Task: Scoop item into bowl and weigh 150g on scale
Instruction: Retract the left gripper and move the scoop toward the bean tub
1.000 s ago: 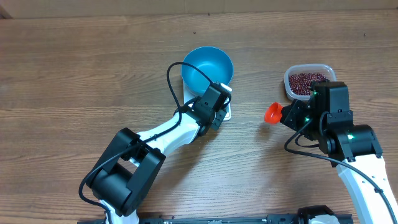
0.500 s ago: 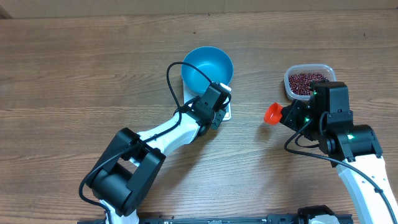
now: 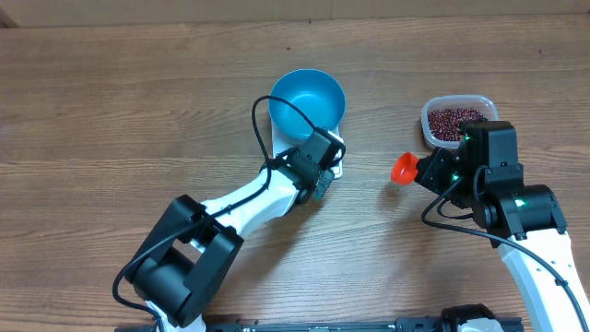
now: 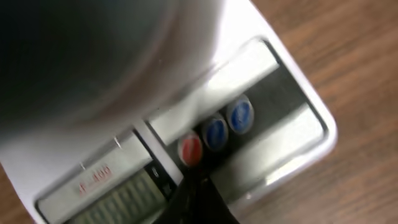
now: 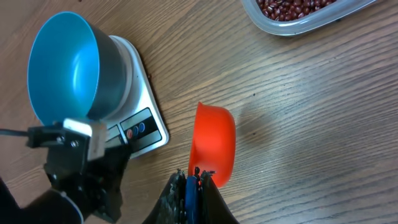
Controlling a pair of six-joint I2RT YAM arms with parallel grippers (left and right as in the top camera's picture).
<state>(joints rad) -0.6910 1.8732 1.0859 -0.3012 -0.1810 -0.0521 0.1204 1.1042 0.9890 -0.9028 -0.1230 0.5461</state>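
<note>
We look down on a wooden tabletop (image 3: 111, 111) whose far edge runs along the top of the overhead view, with the bowl (image 3: 309, 97) and the tub (image 3: 426, 118) both set well in from it. To the left of the bowl we have a wide stretch of bare wood, crossed only by the left arm reaching in from the near side. Between the scale (image 5: 146, 87) and the scoop (image 5: 214, 140) there is a narrower strip of bare wood, and more of it in front of the scoop. On the right the room is tight: the right arm stands just before the tub and hides part of its near rim from above.

The bowl sits on the scale, overhanging its back part, so that only the front corner with the buttons (image 4: 216, 132) and the display (image 4: 118, 199) stays uncovered. The beans (image 3: 450, 120) lie in the tub, well apart from the bowl; we see none in the bowl.

The left tool (image 4: 199, 196) is closed, fingers pressed together, with nothing between them. Its tip hangs over the scale's front edge, just below the red button; we cannot tell whether it touches the panel.

The right tool (image 5: 191, 186) is clamped on the scoop's handle, holding the scoop out over bare wood between scale and tub. The scoop's cup points away from the wrist, towards the scale, and touches neither the scale nor the tub.
</note>
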